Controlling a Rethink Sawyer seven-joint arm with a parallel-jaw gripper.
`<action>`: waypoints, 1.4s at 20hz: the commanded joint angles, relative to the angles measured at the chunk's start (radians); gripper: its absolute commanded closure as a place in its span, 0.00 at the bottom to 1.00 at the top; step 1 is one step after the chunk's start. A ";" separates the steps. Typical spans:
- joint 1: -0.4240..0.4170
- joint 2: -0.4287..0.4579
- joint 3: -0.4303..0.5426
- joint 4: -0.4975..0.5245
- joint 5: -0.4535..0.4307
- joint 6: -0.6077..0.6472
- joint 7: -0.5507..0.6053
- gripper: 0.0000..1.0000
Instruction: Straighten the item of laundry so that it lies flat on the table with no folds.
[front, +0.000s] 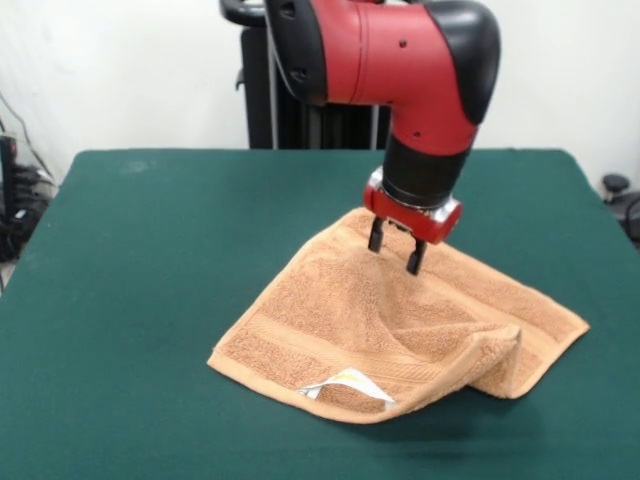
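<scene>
White wall backs the scene, with the black pedestal (300, 110) at 12 o'clock and cables trailing off the table's edge at 9 o'clock. Green cloth covers the table (150, 260), and the towel (370, 320) lies right of centre, toward 4 o'clock from the middle.

It is not flat. One corner at about 5 o'clock of the towel is rolled over on itself, making a raised hump (480, 365) with a shadowed hollow beneath, and creases run from that hump up toward the far corner. A white label (345, 385) shows at the near edge, at 6 o'clock. Woven bands run along the near-left side.

The arm (420, 70) comes down from above and the gripper (394, 250) hangs over the far part of the towel, near its 12 o'clock corner. Its two dark fingers (376, 236) stand apart with nothing between them; they look just above the pile, or barely touching it, and I cannot tell which.

Judging from this, the step in hand is taking hold of cloth to pull the fold out. To do it well, the pinch should go low enough to catch only the top layer, close to an edge rather than mid-cloth. A pull away from the hump, toward 12 or 1 o'clock, should draw the roll open; dragging low and slowly keeps the rest from bunching. Lifting high risks flopping the corner back over.
</scene>
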 joint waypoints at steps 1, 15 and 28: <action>0.022 0.239 0.064 -0.008 -0.096 -0.187 -0.020 0.00; 0.035 0.234 0.062 0.014 -0.097 -0.202 0.009 1.00; -0.037 0.175 0.116 0.119 -0.119 -0.148 -0.085 1.00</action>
